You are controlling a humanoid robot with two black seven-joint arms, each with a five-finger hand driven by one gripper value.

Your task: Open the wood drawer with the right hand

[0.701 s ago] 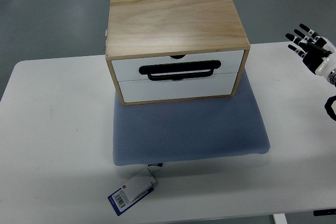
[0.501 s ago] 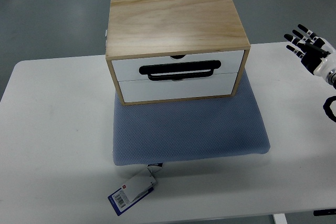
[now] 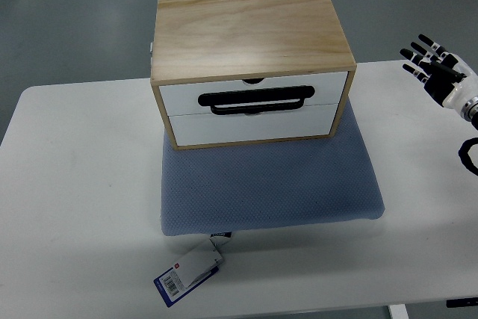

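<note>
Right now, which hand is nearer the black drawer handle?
Right. The right hand hangs open at the right edge, well clear of the black handle on the wood drawer box. The left hand isn't in view.

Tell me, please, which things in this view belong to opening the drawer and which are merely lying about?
For the job: wood drawer box, its black handle, the right hand, open and well clear of the box.

Lying about: blue mat under the box, barcode tag, white table.

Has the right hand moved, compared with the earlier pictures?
Yes. The right hand has shifted slightly left in the picture, toward the wooden drawer box, which has stayed put. Its fingers are spread, holding nothing.
</note>
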